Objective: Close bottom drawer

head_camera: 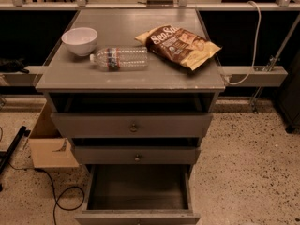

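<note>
End effector unseen; bottom drawer [139, 216] apparently extends camera-ward

Bowl [79, 40], bottle [121, 58], chip bag [180, 46]

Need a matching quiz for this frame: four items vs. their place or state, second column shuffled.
1. bottom drawer
2. bowl
3. water bottle
4. chip bag

A. lying on its side, middle of the cabinet top
B. pulled far out
C. back right of the cabinet top
D. upright, back left of the cabinet top

Pairs: 1-B, 2-D, 3-A, 4-C. The gripper is not in view.
</note>
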Robot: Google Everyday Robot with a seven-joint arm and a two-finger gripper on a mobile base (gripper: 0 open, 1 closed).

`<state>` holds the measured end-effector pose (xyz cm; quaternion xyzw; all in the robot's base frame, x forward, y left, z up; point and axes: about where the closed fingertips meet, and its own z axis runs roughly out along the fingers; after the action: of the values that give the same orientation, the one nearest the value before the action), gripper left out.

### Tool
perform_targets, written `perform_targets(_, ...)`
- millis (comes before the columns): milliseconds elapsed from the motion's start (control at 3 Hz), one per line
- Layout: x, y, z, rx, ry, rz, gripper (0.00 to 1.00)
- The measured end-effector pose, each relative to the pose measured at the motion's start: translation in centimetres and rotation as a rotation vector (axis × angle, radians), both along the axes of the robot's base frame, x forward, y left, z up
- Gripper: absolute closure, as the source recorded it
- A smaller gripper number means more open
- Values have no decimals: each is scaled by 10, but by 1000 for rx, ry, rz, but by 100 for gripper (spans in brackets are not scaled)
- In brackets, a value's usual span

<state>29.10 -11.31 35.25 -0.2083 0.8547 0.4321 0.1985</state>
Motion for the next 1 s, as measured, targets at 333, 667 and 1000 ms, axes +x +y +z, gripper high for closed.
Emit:
perform_targets(333,0,0,0,0,0,0,60)
perform_targets(667,0,0,0,0,0,0,83)
perform_targets(1000,7,-1,-5,-13,-7,10,100)
